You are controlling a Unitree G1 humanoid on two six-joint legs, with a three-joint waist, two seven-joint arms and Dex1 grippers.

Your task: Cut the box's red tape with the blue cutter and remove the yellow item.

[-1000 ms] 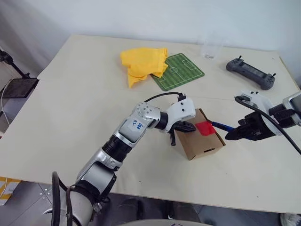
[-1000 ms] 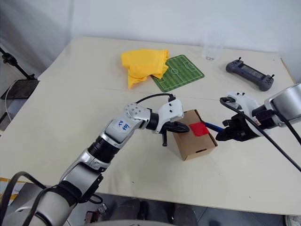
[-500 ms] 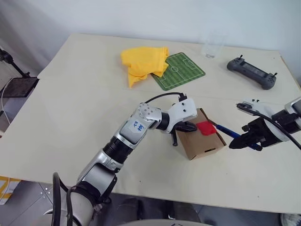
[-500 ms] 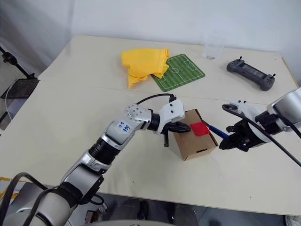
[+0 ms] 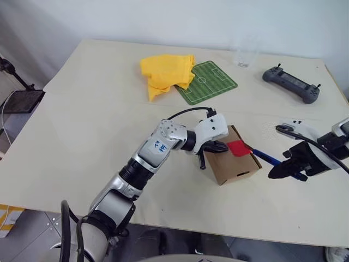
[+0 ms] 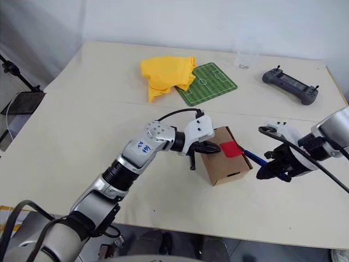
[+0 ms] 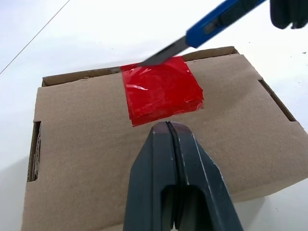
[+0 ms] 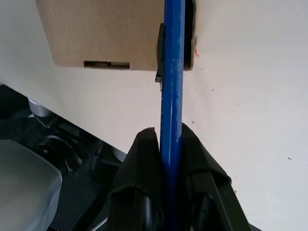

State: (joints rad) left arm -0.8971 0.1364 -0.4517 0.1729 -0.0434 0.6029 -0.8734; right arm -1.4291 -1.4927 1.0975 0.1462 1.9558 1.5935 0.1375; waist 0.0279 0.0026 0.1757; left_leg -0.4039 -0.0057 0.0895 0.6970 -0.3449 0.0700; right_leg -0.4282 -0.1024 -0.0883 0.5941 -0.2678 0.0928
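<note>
Cardboard box sits on the table near its front edge, lid flaps down, the red tape stuck across the lid seam and looking intact apart from a wrinkled, lifted corner. Left gripper has its jaws fully together and holds nothing; its tips press on the lid just beside the tape, acting as a hold-down. Right gripper is clamped on the blue cutter at the rear of the handle, with the silvery blade reaching over the box's far edge to the tape's margin; whether the blade actually touches the film, I cannot tell. Yellow item is presumably inside the closed box. Yellow cloth, green mat, clear cup and a grey controller lie well apart at the back. Handling judgement: the carton looks light and thin-walled, so it should slide or dent under blade load unless pinned from above. Tape is thin film, easy to slit along the seam. Cutter is slim, stiff and smooth; held so far back it may pivot, so a grip nearer the blade would give better control.
</note>
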